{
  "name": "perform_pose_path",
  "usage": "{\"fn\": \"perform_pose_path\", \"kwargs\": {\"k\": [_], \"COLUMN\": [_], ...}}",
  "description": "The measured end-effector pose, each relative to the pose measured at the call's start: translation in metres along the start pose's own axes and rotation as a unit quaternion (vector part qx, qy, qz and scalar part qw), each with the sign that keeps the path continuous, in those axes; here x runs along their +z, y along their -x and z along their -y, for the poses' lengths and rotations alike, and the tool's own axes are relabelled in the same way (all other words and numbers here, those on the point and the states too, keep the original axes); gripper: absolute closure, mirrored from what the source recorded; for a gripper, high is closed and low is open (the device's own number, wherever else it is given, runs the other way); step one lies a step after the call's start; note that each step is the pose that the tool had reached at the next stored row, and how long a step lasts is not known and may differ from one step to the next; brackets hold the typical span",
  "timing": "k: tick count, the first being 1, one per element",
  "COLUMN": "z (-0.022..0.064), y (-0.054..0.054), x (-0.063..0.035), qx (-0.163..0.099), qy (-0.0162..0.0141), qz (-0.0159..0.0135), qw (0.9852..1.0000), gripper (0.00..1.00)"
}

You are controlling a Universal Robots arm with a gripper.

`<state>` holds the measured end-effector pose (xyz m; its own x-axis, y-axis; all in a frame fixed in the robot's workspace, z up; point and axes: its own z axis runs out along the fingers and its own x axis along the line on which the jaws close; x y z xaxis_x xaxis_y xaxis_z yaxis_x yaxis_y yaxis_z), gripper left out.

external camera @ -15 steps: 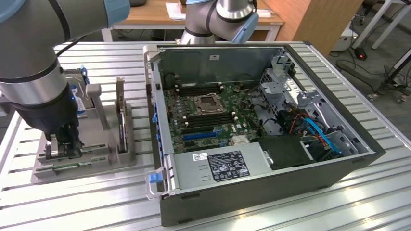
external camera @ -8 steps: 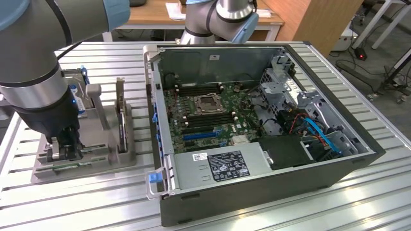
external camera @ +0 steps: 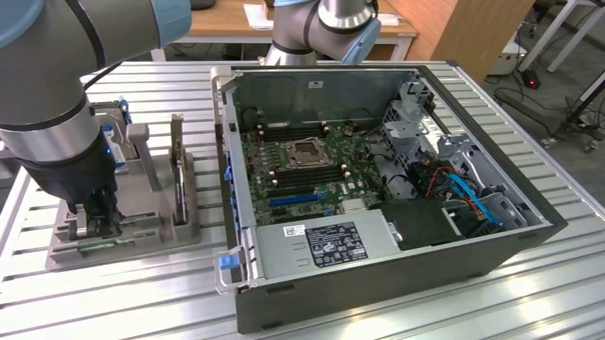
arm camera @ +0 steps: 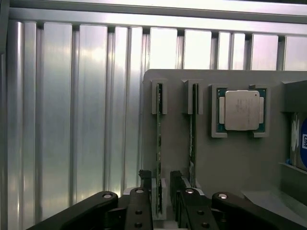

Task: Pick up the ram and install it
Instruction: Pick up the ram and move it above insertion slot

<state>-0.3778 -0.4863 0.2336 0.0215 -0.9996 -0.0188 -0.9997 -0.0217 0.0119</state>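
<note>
The ram (arm camera: 159, 129) is a thin green stick standing on edge in a slot of the grey holder (arm camera: 225, 163). My gripper (arm camera: 160, 181) is lowered over one end of it, open, with a black finger (arm camera: 146, 189) on either side of the stick and a small gap to each. In the exterior view the gripper (external camera: 95, 218) is down in the holder (external camera: 142, 237) on the exterior view's left, beside the open computer case (external camera: 378, 297). The motherboard (external camera: 312, 152) lies exposed inside the case, with long memory slots (external camera: 283, 132) around the processor socket.
A second green stick (arm camera: 194, 124) stands in the neighbouring slot, and a silver processor (arm camera: 242, 110) sits in a pocket beyond it. A blue-labelled drive (arm camera: 301, 143) and an upright dark card (external camera: 177, 170) also occupy the holder. The ribbed metal table (external camera: 123, 297) carries everything.
</note>
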Motion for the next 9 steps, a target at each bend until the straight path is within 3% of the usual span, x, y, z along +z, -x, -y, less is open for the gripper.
{"fn": "perform_pose_path", "kwargs": {"k": [9], "z": [0.0001], "y": [-0.0003], "x": [0.0087], "qx": [0.000], "qy": [0.0000], "qz": [0.0000], "qw": [1.0000], "gripper": [0.71]}}
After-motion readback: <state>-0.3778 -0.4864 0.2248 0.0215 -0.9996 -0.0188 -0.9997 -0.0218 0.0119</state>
